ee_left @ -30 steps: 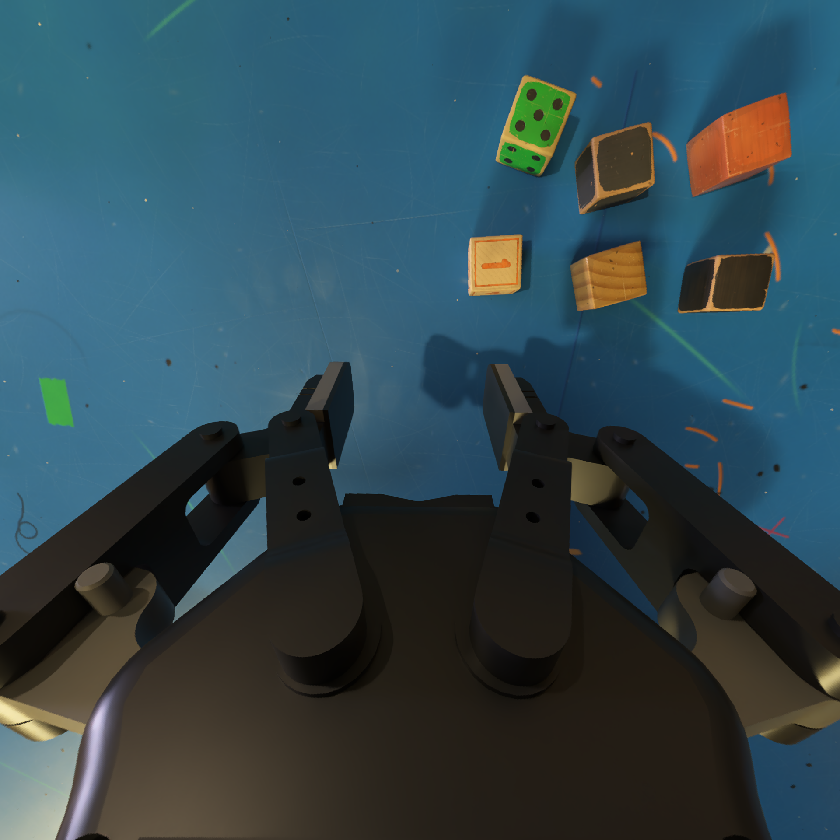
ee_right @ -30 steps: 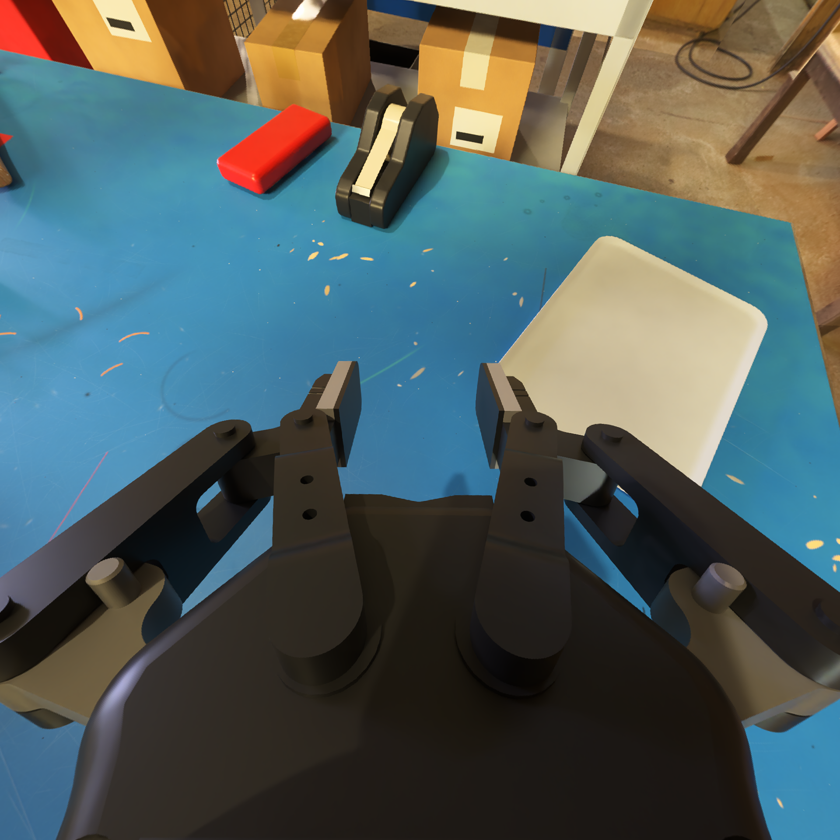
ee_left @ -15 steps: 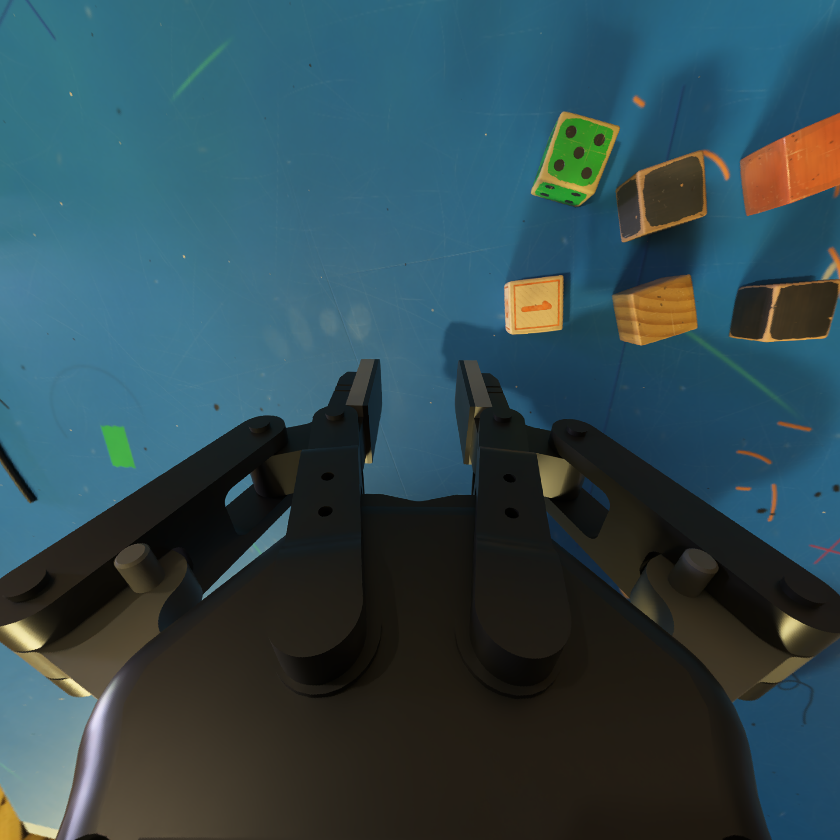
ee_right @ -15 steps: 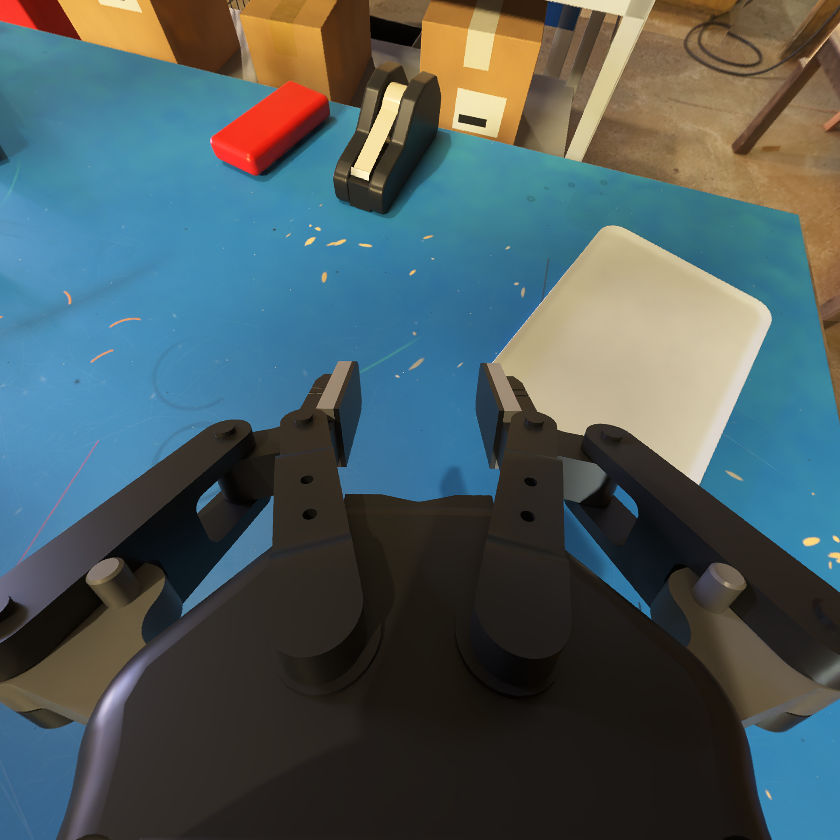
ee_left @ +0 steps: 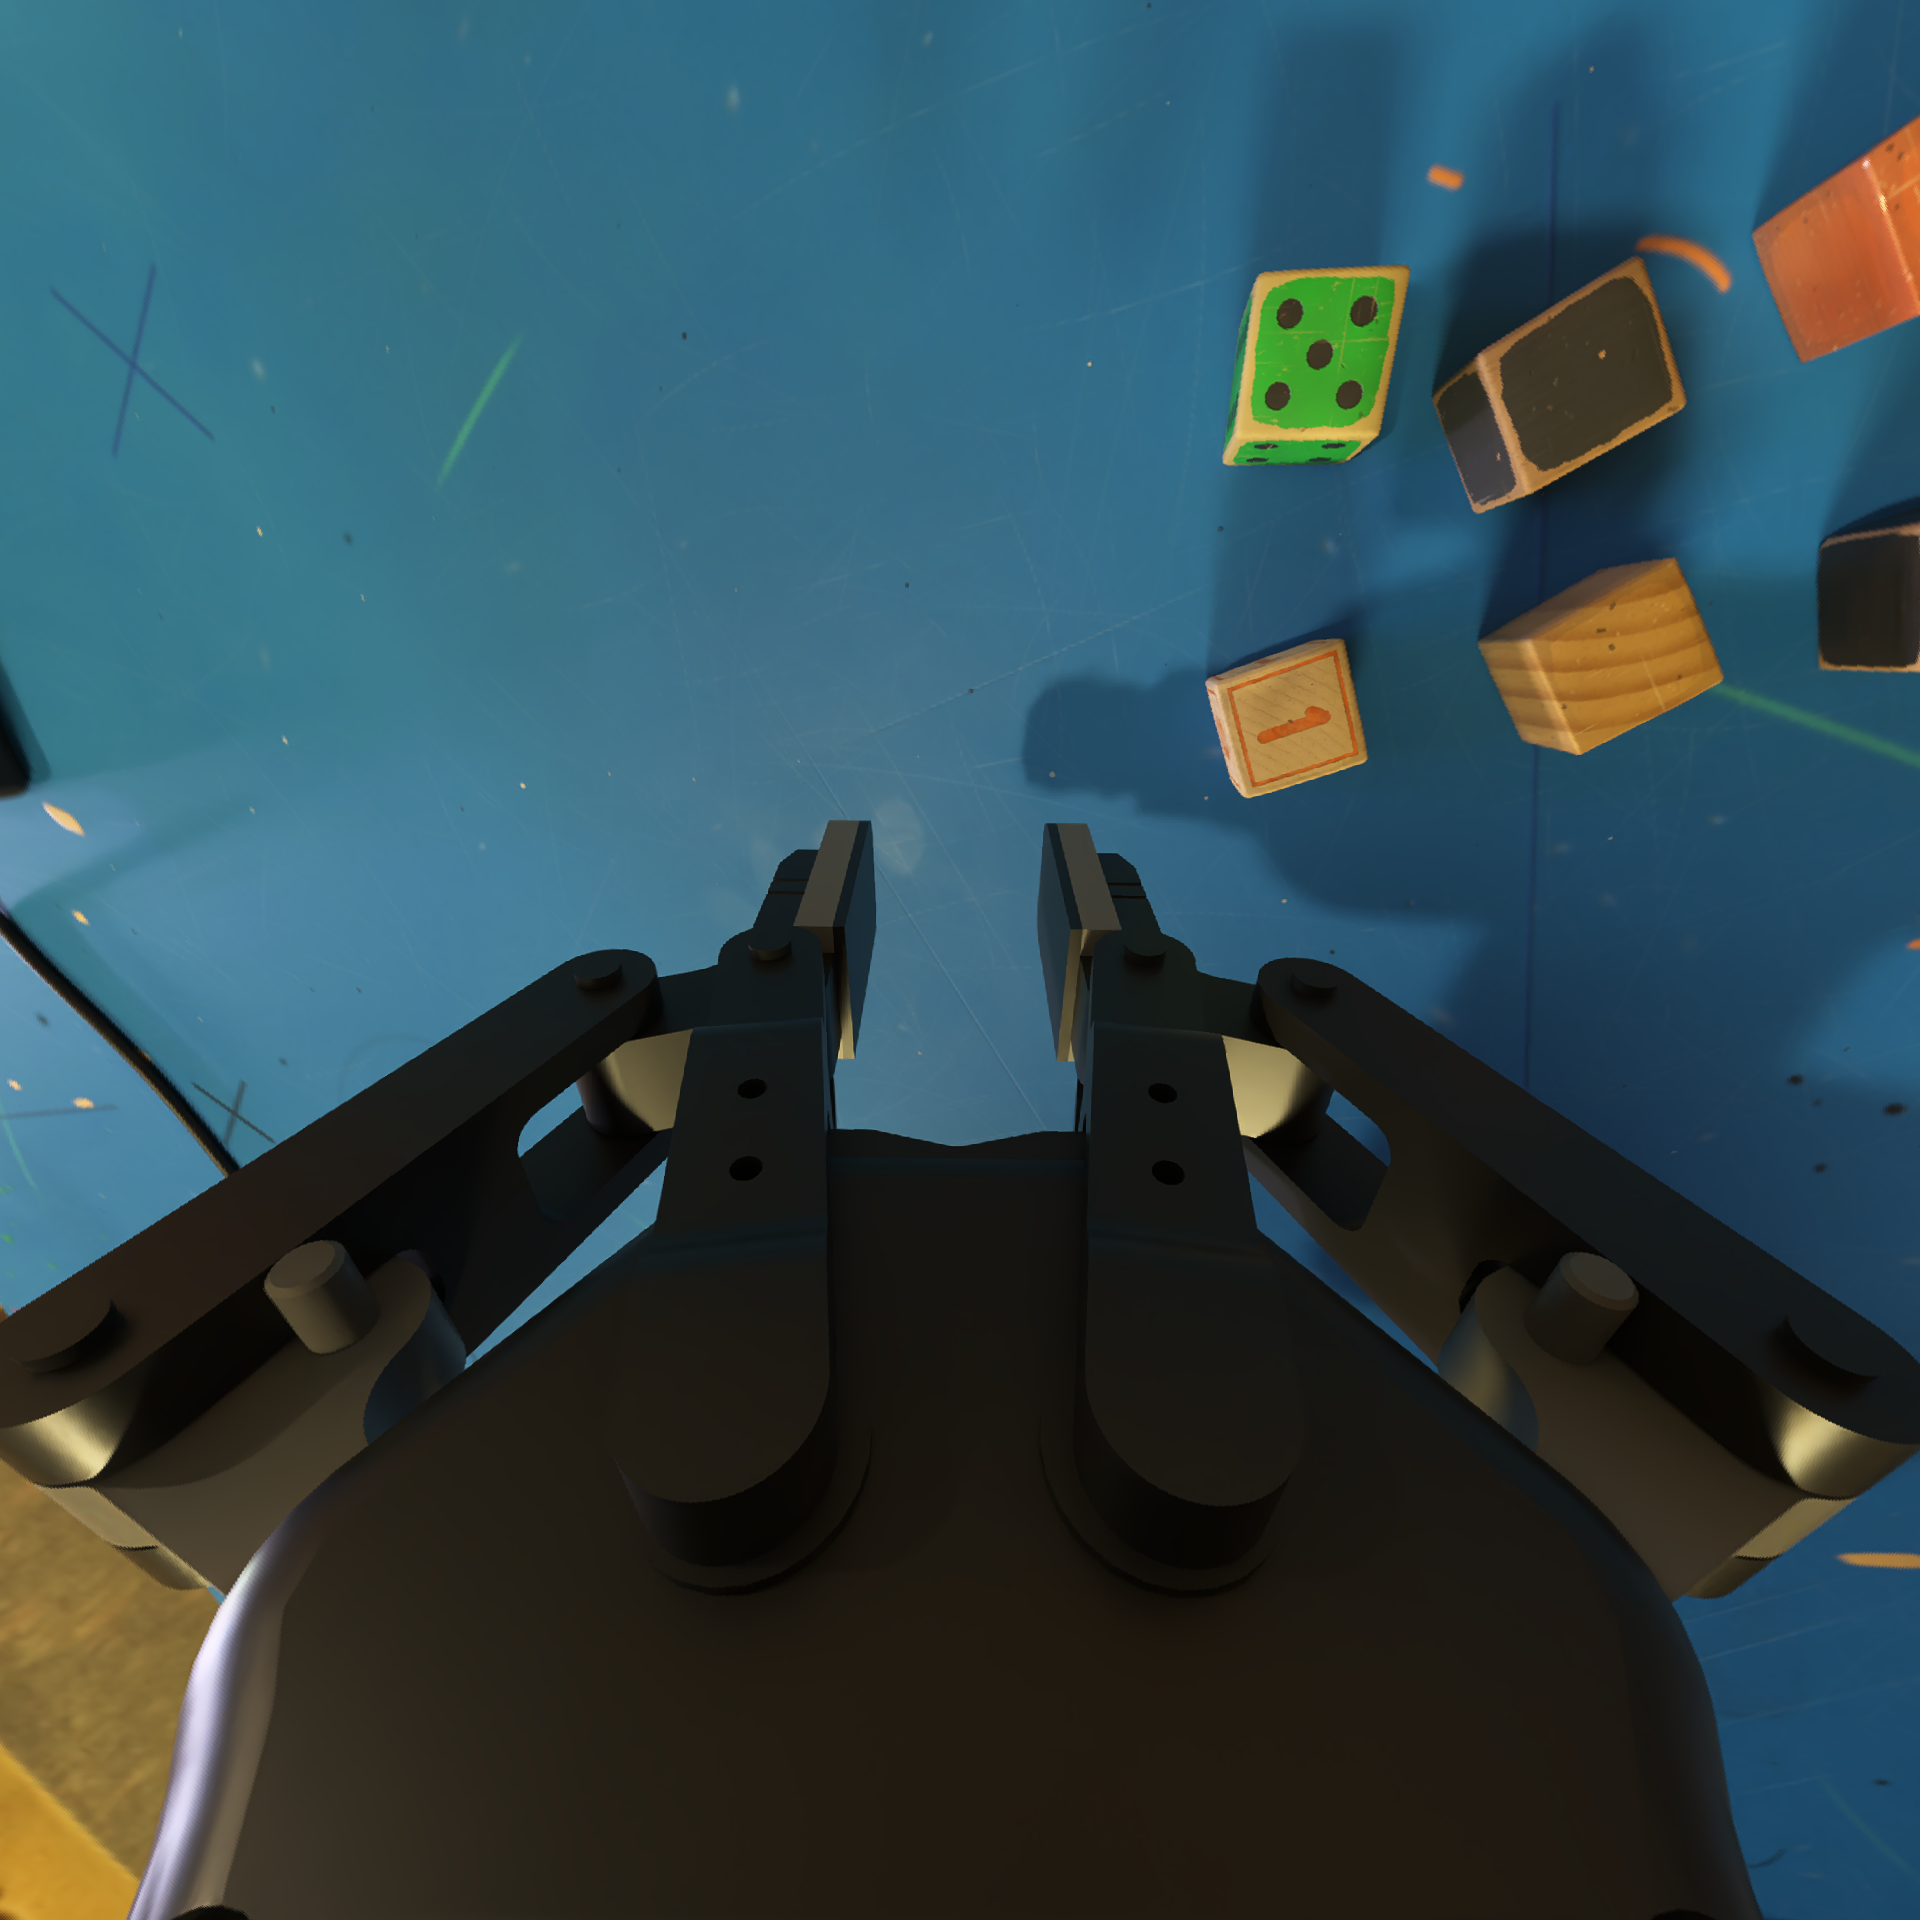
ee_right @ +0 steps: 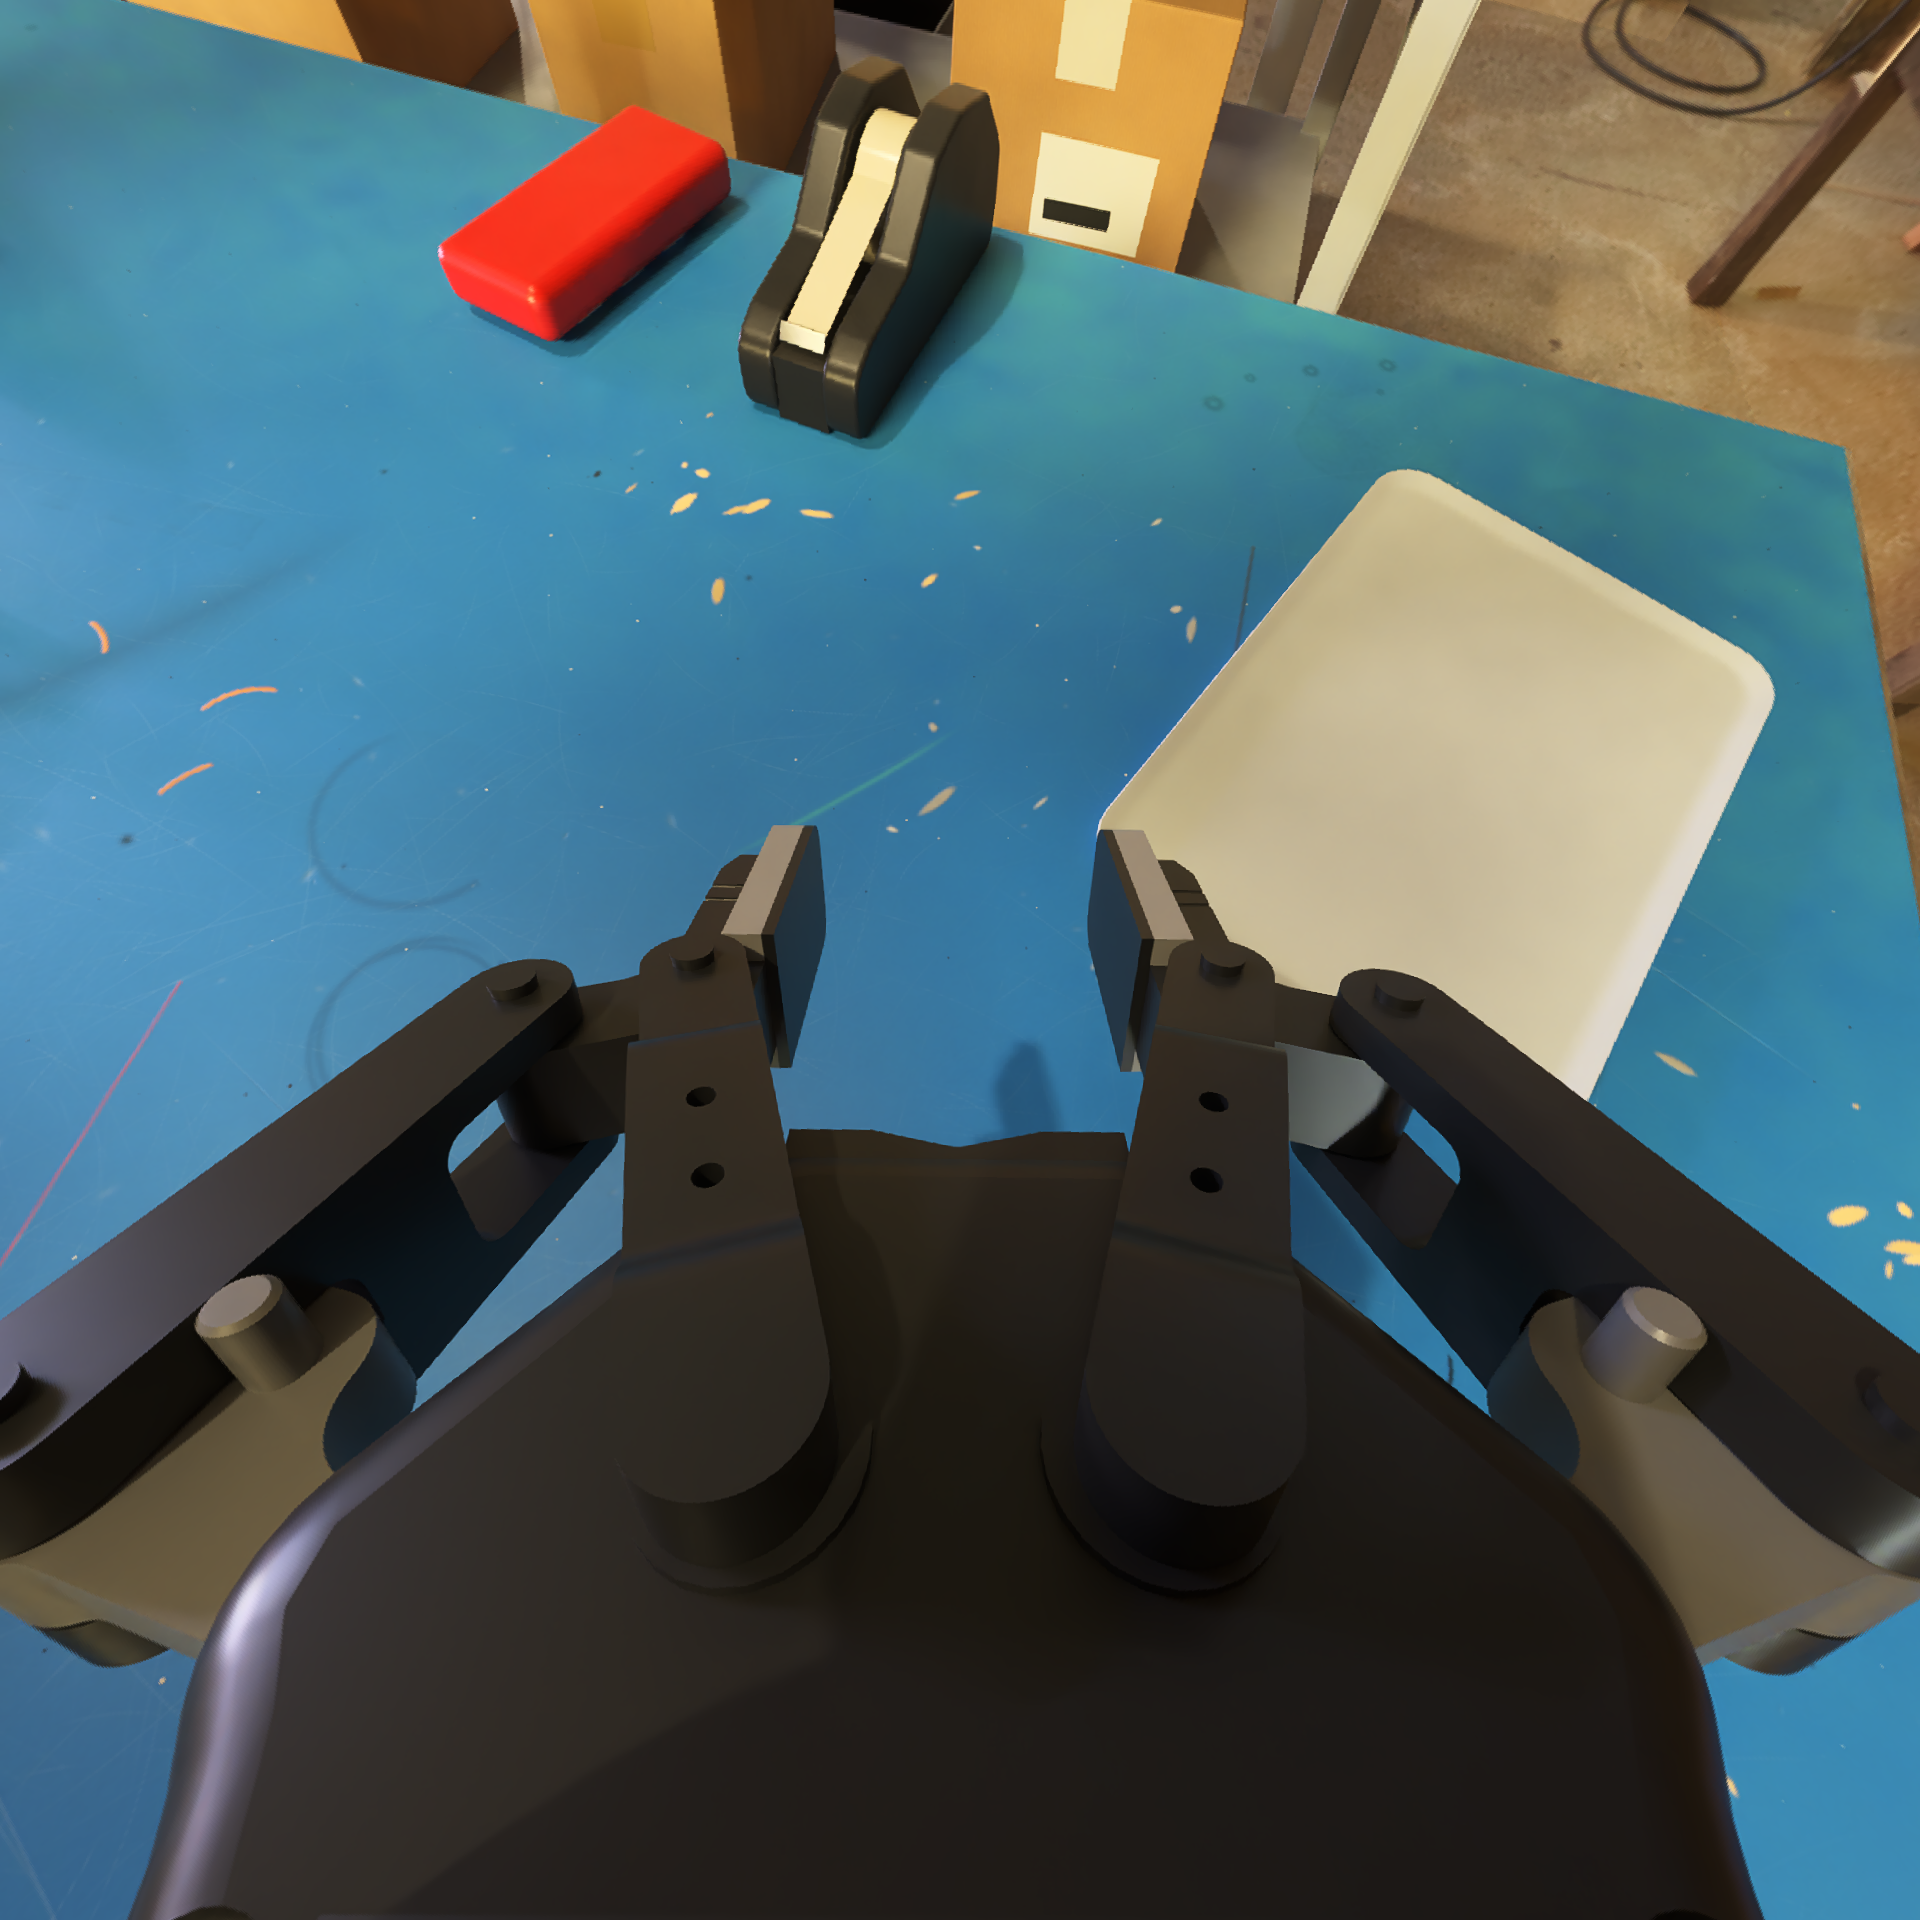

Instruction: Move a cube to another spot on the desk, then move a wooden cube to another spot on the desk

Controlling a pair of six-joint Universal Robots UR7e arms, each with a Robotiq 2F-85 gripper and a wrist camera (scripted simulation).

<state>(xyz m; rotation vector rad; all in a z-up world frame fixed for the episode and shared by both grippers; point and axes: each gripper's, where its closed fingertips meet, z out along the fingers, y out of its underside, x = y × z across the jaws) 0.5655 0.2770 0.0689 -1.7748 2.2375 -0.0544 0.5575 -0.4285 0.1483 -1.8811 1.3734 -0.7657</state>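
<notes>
Progress: no cube is held; by my judgement both moves remain.
Left gripper [ee_left: 956, 935]: released, empty, above bare blue desk [ee_left: 623, 520].
Right gripper [ee_right: 956, 940]: released, empty (white tray [ee_right: 1455, 779] at 2 o'clock).
Cubes: at 1–2 o'clock of the left gripper; green die [ee_left: 1317, 364], stamped block [ee_left: 1286, 717].
Wooden cube [ee_left: 1600, 655]: bare grained pine, sharp-edged, just beside the stamped block.
Desk texture: scuffed, paint-flecked.

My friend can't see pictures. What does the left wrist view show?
An open, empty left gripper hangs over a blue desk. Up and right sit a green die, a small printed cube, a plain wooden cube, and two dark-faced cubes.
</notes>
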